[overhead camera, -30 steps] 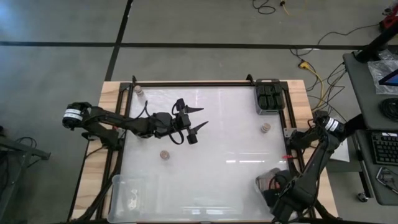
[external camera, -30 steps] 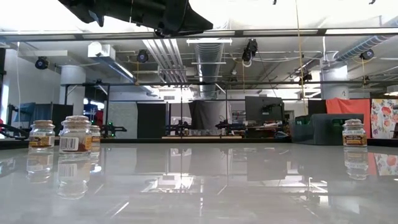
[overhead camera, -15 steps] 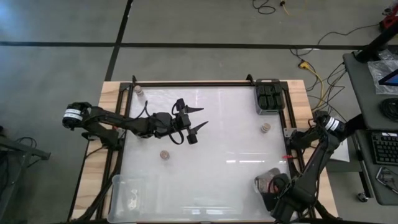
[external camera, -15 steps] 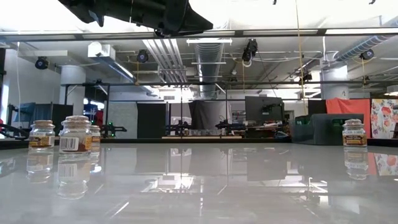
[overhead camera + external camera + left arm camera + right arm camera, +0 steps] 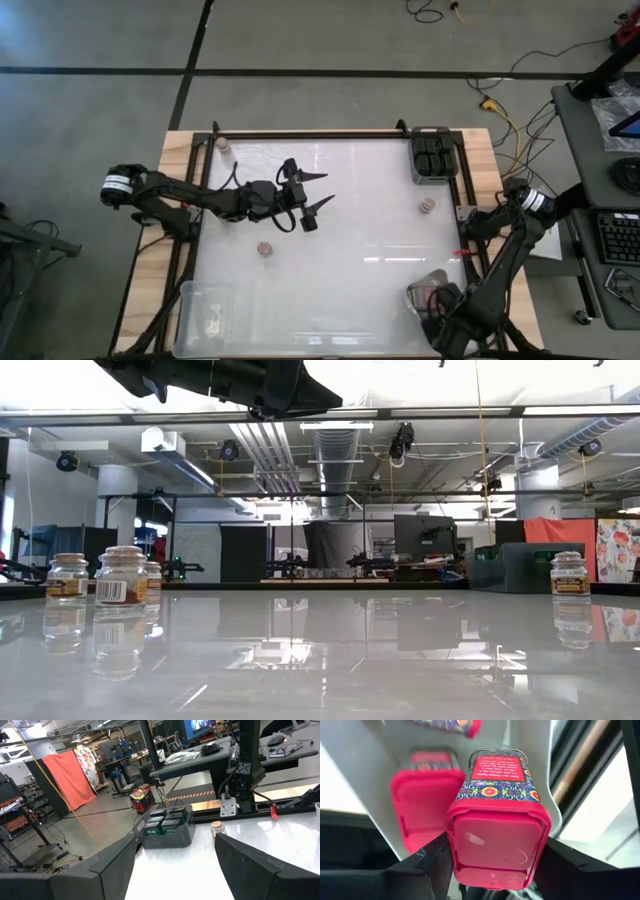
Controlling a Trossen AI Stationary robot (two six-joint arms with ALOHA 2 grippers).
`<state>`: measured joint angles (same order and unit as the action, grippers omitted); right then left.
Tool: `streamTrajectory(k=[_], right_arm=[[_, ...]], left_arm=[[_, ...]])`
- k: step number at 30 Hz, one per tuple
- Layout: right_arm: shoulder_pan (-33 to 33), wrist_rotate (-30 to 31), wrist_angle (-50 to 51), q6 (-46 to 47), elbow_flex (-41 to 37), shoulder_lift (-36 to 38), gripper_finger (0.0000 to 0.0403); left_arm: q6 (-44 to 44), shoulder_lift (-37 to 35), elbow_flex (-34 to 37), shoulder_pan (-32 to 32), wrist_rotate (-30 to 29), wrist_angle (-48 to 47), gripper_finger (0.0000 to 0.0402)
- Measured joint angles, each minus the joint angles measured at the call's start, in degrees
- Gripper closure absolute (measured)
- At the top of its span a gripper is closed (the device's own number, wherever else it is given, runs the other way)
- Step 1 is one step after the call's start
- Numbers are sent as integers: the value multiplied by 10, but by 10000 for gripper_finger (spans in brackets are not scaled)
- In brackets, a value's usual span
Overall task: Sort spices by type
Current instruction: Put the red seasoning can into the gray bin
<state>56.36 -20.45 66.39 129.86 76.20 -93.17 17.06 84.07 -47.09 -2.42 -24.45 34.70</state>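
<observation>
In the right wrist view, my right gripper (image 5: 495, 865) is shut on a red-topped spice jar (image 5: 496, 820) over the clear bin (image 5: 441, 278) at the table's near right. A second red-topped jar (image 5: 422, 805) lies beside it in that bin. My left gripper (image 5: 318, 191) hovers open and level above the table's middle left, holding nothing. Four tan-lidded jars stand on their bases: one at the far left corner (image 5: 226, 145), one under the left arm, one near the left gripper (image 5: 265, 248), one at the right (image 5: 427, 206). Black jars (image 5: 433, 155) fill a dark tray (image 5: 416, 172) at the far right. My right gripper pinches the jar's red lid (image 5: 470, 845) by its two opposite sides between the two fingers (image 5: 436, 867). The fingers come steeply from above, with the lid toward the wrist and the patterned body pointing down into the bin. Whether the base rests on the bin floor I cannot tell.
A larger clear bin (image 5: 200, 300) stands at the near left corner. A black rail frame (image 5: 330, 134) borders the table. In the low view the left arm (image 5: 220, 382) hangs overhead, with jars at the left (image 5: 122, 577) and right (image 5: 569, 573).
My right gripper has turned and tipped a little over the near-right bin, carrying the red-topped jar slightly toward the table's near edge. My left arm has kept still.
</observation>
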Motion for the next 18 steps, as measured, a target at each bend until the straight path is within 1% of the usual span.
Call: streamTrajectory(k=[3,8,13,18], right_arm=[[0,-16,0,0,8,0,185],[0,-20,-16,-5,11,1,185],[0,-20,-62,-8,-8,0,185],[0,-20,-86,-8,-18,-4,184]], left_arm=[[0,0,0,0,0,0,146],[0,0,0,0,0,0,146],[0,0,0,0,0,0,146],[0,0,0,0,0,0,146]])
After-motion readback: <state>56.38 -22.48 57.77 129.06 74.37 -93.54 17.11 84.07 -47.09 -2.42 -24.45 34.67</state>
